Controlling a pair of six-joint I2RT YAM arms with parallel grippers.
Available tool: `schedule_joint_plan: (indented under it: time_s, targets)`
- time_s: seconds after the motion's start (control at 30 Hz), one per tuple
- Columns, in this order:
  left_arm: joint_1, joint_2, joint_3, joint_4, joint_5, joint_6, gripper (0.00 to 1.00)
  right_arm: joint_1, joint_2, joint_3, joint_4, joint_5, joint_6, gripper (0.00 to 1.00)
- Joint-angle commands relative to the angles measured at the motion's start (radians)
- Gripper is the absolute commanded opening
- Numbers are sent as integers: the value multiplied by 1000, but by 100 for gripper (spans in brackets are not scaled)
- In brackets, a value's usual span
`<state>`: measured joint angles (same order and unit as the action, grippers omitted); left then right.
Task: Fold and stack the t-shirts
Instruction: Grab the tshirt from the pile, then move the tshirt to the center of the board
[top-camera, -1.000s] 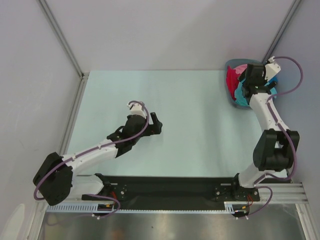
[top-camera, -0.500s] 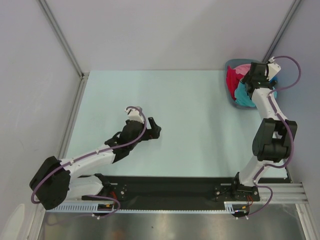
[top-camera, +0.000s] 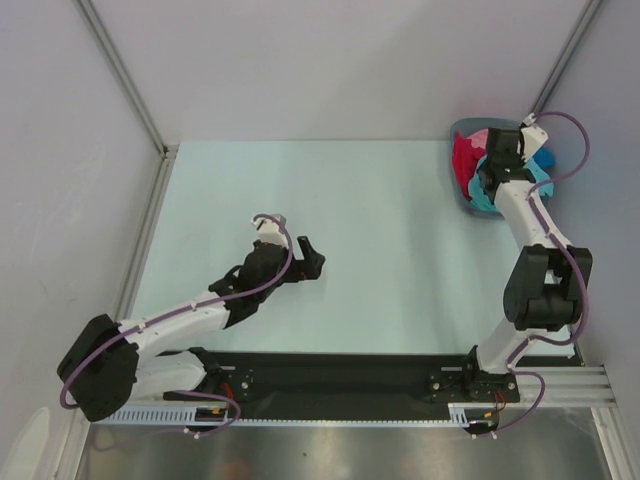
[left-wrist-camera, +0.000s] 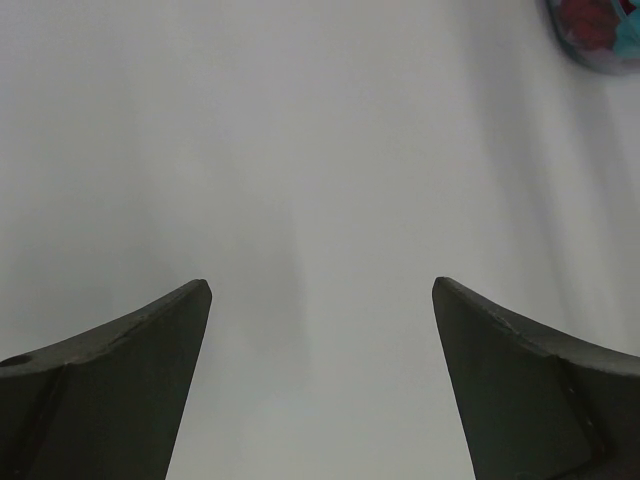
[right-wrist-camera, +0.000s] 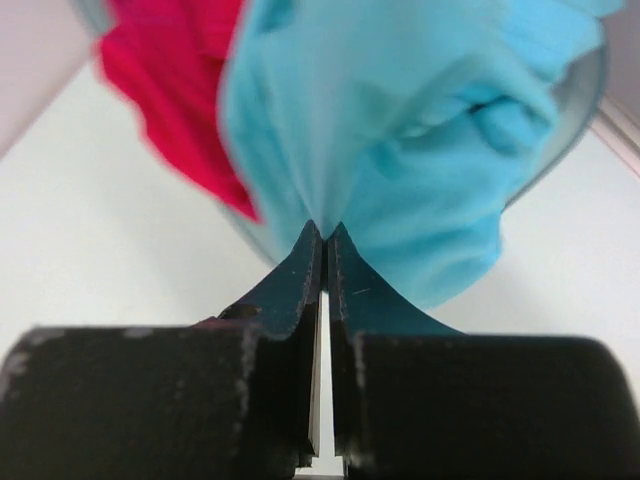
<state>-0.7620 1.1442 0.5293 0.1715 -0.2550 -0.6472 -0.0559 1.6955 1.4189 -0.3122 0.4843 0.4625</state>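
**A:** Right gripper (right-wrist-camera: 325, 228)?
**B:** I've got its jaws pressed together, pinching a fold of the teal t-shirt (right-wrist-camera: 400, 120) in the basket (top-camera: 461, 131), far right corner.
**A:** Left gripper (left-wrist-camera: 320, 285)?
**B:** Spread wide above the table (top-camera: 380, 220), holding nothing.
**A:** Count?
**B:** I count four: teal t-shirt, red t-shirt (right-wrist-camera: 170, 80), pink t-shirt (top-camera: 478, 137), blue t-shirt (top-camera: 543, 158).

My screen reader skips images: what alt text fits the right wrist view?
The right fingers are shut on a fold of the teal t-shirt, which spills from the grey basket beside a red t-shirt, above a pale table.
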Motion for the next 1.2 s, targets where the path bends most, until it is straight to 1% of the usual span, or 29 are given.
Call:
schedule_joint_plan:
  time_s: [0.0, 0.1, 0.13, 0.17, 0.2, 0.23, 0.4, 0.47, 0.53, 0.57, 0.67, 0.7, 0.8, 0.83, 0.9, 1.0, 1.13, 1.17]
  targets:
    - [-17, -24, 6, 25, 7, -9, 100, 89, -103, 63, 61, -52, -16, 0]
    - [-29, -21, 18, 13, 0, -12, 100, 189, -115, 136, 33, -62, -41, 0]
    - [-33, -21, 23, 11, -1, -14, 100, 209, -120, 199, 25, -72, -44, 0]
    - [-42, -23, 23, 10, -3, -15, 100, 256, -122, 230, 16, -85, -45, 0]
    - [-45, -20, 26, 8, -7, -17, 100, 278, -122, 261, -2, -98, -54, 0]
    - [-48, -20, 28, 5, -7, -20, 100, 301, -122, 328, -13, -111, -56, 0]
    - [-72, -8, 35, -3, -16, -35, 100, 459, -134, 468, -66, -182, -55, 0]
    - [-85, 0, 44, -6, -21, -37, 100, 491, -135, 526, -82, -228, -42, 0]
    - [-94, 3, 55, -13, -29, -37, 100, 540, -142, 543, -97, -237, -38, 0]
    - [-102, 8, 58, -17, -33, -37, 100, 550, -148, 542, -99, -256, -25, 0]
    - [-115, 14, 70, -29, -41, -39, 100, 568, -194, 464, -93, -247, -16, 0]
    - [-118, 12, 74, -32, -46, -37, 100, 568, -232, 378, -78, -239, -16, 0]
    - [-128, 15, 80, -43, -56, -34, 100, 568, -325, 228, -41, -224, -7, 0]
    - [-128, 17, 81, -44, -58, -32, 100, 568, -342, 201, -38, -228, -5, 0]
    - [-131, 31, 87, -47, -58, -31, 100, 568, -359, 181, -56, -242, -15, 0]
    - [-140, 49, 106, -49, -59, -32, 100, 571, -324, 244, -143, -276, -39, 0]
    - [-145, 71, 150, -64, -81, -32, 100, 573, -336, 224, -137, -315, -30, 0]
    - [-145, 74, 159, -72, -87, -25, 100, 571, -342, 197, -136, -319, -27, 0]
